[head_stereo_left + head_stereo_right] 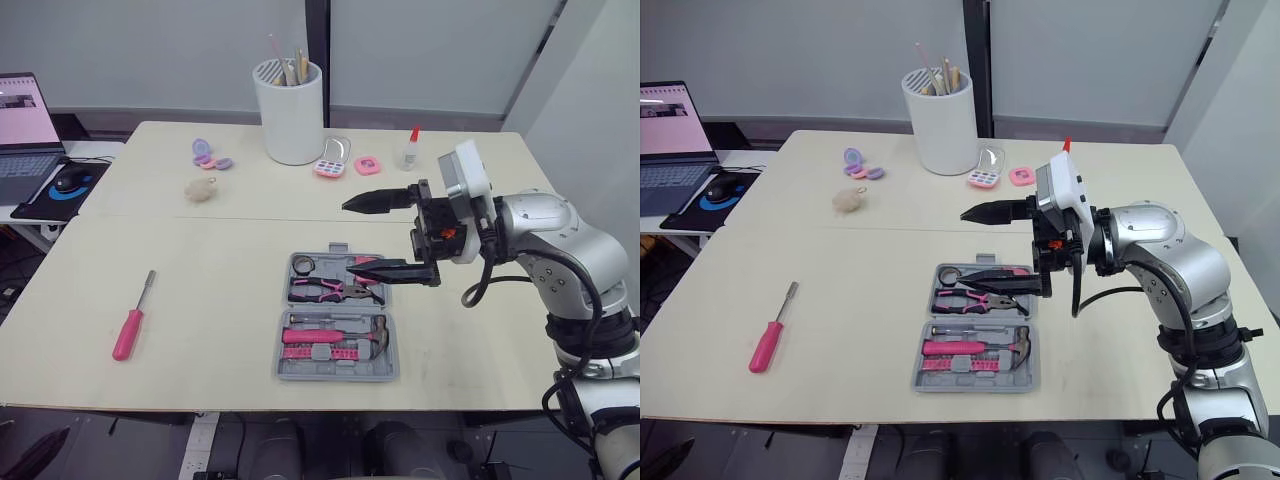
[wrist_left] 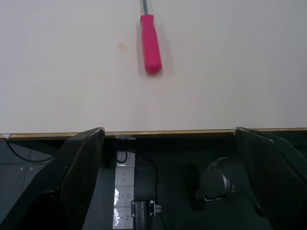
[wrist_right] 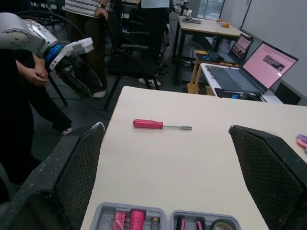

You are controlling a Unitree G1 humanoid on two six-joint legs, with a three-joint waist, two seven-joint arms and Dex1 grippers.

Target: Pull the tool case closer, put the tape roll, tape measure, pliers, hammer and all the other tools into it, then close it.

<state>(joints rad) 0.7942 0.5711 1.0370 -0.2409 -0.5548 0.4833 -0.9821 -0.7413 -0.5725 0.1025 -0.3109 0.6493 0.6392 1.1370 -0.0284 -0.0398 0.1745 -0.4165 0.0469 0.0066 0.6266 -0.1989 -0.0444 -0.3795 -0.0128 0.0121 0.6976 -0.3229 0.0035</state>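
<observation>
The tool case (image 1: pixel 338 375) lies open on the worktop (image 1: pixel 220 290), with pink pliers (image 1: pixel 318 290) and a hammer (image 1: pixel 330 338) in its trays. My right fingers (image 1: pixel 375 202) hover high above the case's far right corner, spread wide and holding nothing. The pink-handled screwdriver (image 1: pixel 128 333) lies well left of the case. My left fingers (image 2: pixel 84 163) hang wide apart and empty off the worktop's near edge, also well left of the case
</observation>
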